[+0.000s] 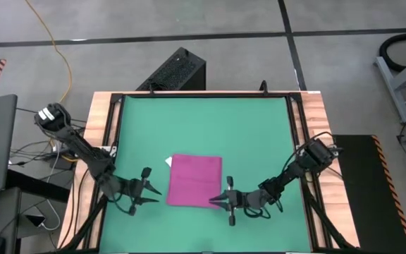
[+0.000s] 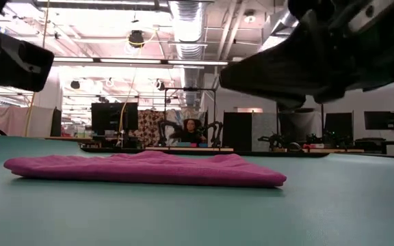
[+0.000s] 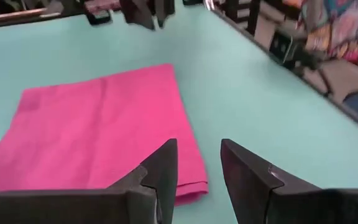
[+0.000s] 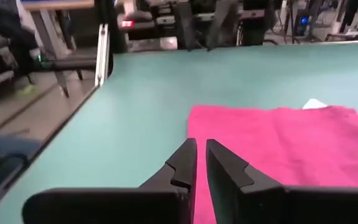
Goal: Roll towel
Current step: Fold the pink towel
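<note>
High view: magenta towel (image 1: 194,180) is lying flat mid-counter (image 1: 203,127), white tag (image 1: 168,162) showing at its far-left corner; left gripper (image 1: 149,188) is waiting just beside its left edge, right gripper (image 1: 225,201) hovering over the near-right corner. Low view: towel is sitting low, limp, likely folded double; judged light, soft, best pinched at corners. Left wrist view: jaws are standing moderately apart. Right wrist view: jaws are standing narrow, holding nothing.

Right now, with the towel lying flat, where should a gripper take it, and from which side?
Probably at the near edge of the towel, at the corners. It lies flat on the table, so only edges give thickness to pinch. The left gripper and right gripper flank that edge, approaching low.
</note>
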You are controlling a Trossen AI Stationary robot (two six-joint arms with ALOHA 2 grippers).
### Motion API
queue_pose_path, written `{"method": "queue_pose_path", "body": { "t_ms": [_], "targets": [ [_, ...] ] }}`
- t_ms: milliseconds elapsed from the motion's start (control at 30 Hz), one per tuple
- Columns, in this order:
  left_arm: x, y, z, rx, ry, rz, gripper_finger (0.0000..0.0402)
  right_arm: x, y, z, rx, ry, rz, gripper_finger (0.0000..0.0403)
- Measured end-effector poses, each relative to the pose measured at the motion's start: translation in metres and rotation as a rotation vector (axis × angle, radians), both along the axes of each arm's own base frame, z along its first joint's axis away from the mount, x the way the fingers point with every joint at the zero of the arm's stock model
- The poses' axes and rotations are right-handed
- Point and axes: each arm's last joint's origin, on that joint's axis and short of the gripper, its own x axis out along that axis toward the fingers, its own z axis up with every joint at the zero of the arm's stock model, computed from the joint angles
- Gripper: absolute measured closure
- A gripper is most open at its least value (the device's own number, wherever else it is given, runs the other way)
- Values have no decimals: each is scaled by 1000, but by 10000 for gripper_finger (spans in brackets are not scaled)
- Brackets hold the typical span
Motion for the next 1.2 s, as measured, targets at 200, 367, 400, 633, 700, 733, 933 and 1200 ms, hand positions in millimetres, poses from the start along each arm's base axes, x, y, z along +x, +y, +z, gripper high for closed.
{"method": "queue_pose_path", "body": {
  "t_ms": [200, 367, 400, 633, 700, 733, 933, 1200],
  "targets": [
    [22, -21, -10, 189, 33, 14, 289, -2, 12, -1, -143, 124, -61, 286],
    [38, -35, -14, 315, 30, 37, 289, -1, 13, -3, -160, 173, -67, 219],
    [40, -36, -15, 319, 28, 36, 289, -1, 12, -4, -153, 181, -71, 212],
    [47, -25, -20, 294, 61, 16, 289, -1, 10, -13, -120, 231, -88, 213],
    [49, -21, -24, 287, 81, 15, 289, 0, 8, -19, -80, 245, -100, 219],
    [50, -19, -26, 279, 96, 13, 289, 0, 8, -22, -71, 253, -105, 222],
    [57, -13, -47, 236, 198, -11, 289, -1, 7, -43, -52, 310, -129, 226],
    [61, -15, -62, 175, 234, -11, 289, -1, 5, -45, -75, 307, -176, 224]
  ]
}}
